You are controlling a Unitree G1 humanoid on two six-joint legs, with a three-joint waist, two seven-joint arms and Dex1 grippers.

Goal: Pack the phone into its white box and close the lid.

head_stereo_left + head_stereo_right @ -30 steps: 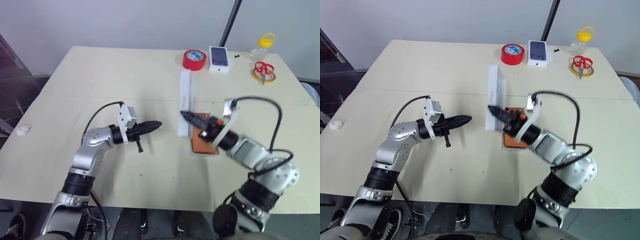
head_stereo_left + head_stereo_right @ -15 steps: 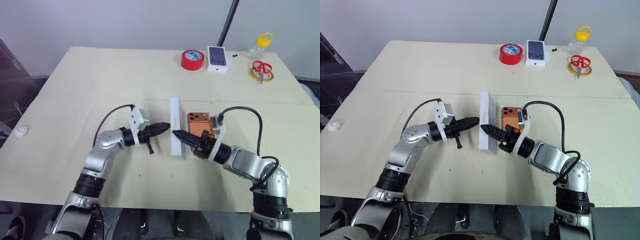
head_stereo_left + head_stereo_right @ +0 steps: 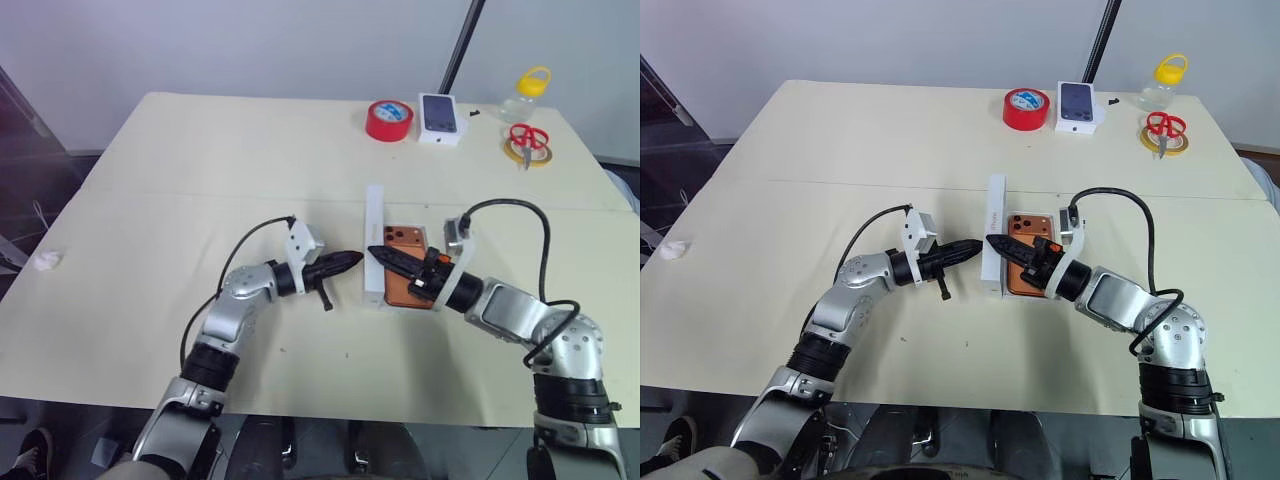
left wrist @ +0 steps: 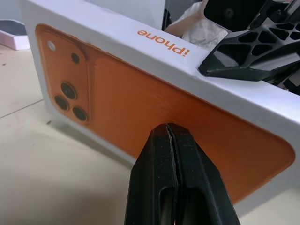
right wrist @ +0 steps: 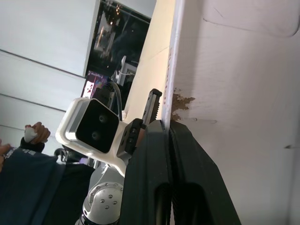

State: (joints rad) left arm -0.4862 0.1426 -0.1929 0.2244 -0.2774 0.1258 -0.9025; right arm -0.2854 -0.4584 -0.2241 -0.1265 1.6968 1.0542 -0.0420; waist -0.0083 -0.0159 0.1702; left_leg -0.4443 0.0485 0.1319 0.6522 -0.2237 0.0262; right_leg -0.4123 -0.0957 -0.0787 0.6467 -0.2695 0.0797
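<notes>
Step in hand: closing the lid (image 3: 992,232). It stands on edge at 9 o'clock of the phone (image 3: 1025,266), which lies in the white box (image 3: 1008,293) at surface centre. Left tool (image 3: 974,246) and right tool (image 3: 992,241), left pinched empty, right pinching the lid's wall, flank it. Next: tip the lid flat over the box.

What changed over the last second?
Left claw moved right, up to the lid's printed face. The lid now stands lower, on edge beside the phone. Right claw stays shut on its wall. Phone and red tape unmoved.
</notes>
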